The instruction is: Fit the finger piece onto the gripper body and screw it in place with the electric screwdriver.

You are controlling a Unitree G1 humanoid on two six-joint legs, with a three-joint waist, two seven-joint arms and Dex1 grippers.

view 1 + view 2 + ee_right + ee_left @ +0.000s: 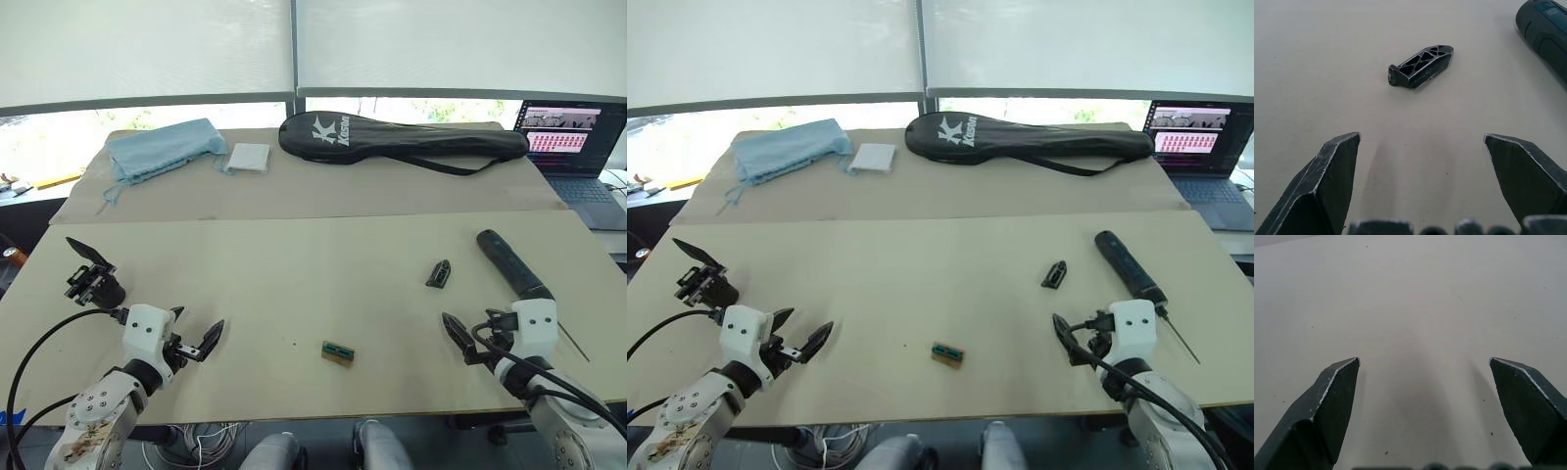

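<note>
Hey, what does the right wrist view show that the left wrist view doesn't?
The right wrist view has the finger piece lying on its side on the table ahead of the right gripper, with the electric screwdriver at one corner. The left wrist view has bare table ahead of the left gripper. Both share spread black fingers over the same pale tabletop.

Looks like an office or lab corner set up as a test bench. There's a plain beige table (294,264) pushed up against big windows with white roller blinds (147,44), a laptop (573,147) open with its screen on, a racket bag (402,137), a blue cloth (162,147), and cables (838,446) dangling under the front edge.
</note>
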